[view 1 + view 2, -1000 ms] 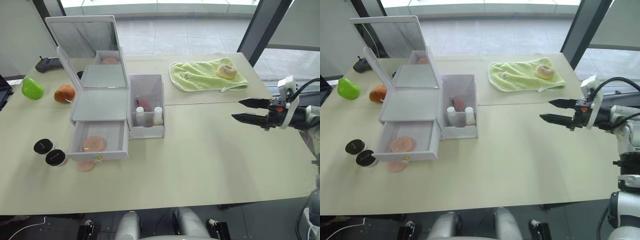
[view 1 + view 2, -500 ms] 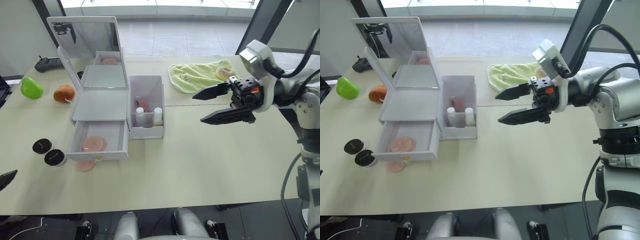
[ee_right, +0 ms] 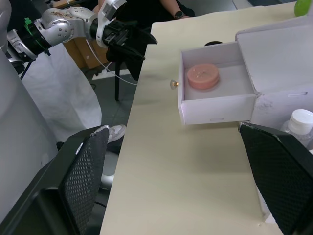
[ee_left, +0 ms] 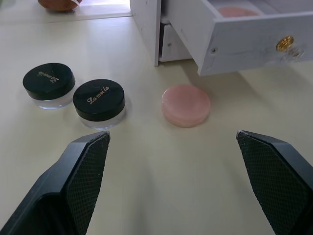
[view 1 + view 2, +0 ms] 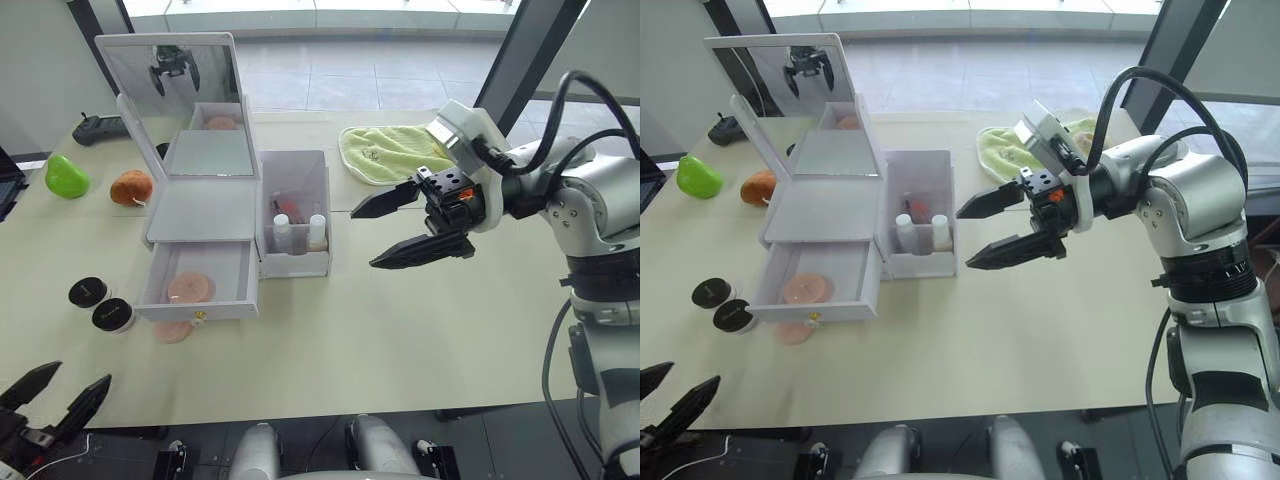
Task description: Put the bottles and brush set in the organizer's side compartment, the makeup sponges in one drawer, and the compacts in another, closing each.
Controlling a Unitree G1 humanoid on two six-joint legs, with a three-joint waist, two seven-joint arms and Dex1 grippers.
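Note:
The pale organizer (image 5: 200,212) stands at the table's left with its mirror lid up. Its lower drawer (image 5: 195,285) is pulled out and holds one pink makeup sponge (image 5: 188,288). The other sponge (image 4: 186,105) lies on the table in front of the drawer. Two black compacts (image 4: 49,83) (image 4: 99,98) sit to the drawer's left. The side compartment (image 5: 296,262) holds two white-capped bottles (image 5: 281,232) (image 5: 317,230), with what looks like the brush set (image 5: 286,210) behind them. My right gripper (image 5: 362,240) hovers open just right of that bin. Off the table's front-left corner, my left gripper (image 5: 83,371) is open and empty.
A green towel (image 5: 390,152) lies at the back right. A green pear (image 5: 65,177), an orange fruit (image 5: 130,187) and a black device (image 5: 97,127) sit at the back left. The table's front edge runs close to the left gripper.
My right gripper has swung in from the table's right edge to beside the side compartment. My left gripper has come into view at the front-left corner.

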